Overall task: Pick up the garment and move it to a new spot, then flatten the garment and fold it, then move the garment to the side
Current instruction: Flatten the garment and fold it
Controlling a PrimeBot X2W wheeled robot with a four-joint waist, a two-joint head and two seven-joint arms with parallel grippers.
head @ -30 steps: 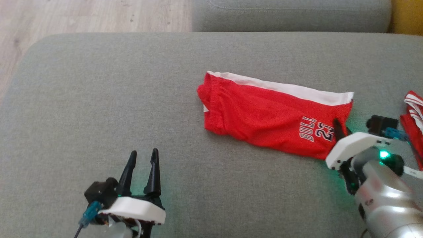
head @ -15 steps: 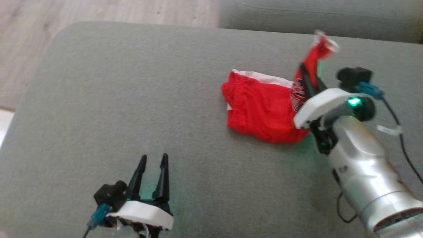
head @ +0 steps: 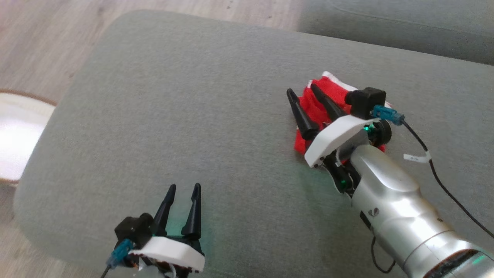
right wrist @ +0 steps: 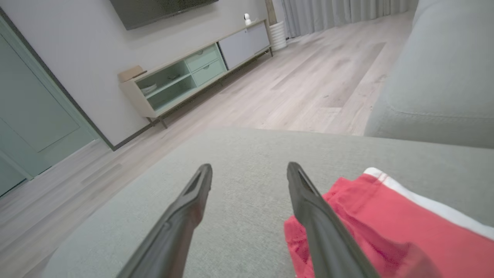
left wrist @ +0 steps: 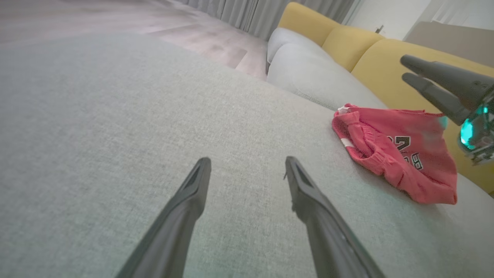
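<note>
Items I am logging around my work:
- grey cushion (head: 173,116), lying broad before me
- pale wood floor (head: 38,46), running beyond it
- white round thing with a brown rim (head: 15,135), sitting on the floor at my left
- yellow sofa back (left wrist: 347,42), standing past the cushion
- low sideboard (right wrist: 193,77), standing against the wall
- grey curtains (right wrist: 328,15), hanging near it

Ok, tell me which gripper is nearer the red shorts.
Right. The right gripper is open just above the red shorts, one finger over the cloth. The left gripper is open too, well apart from them over bare grey cushion near its front edge.
</note>
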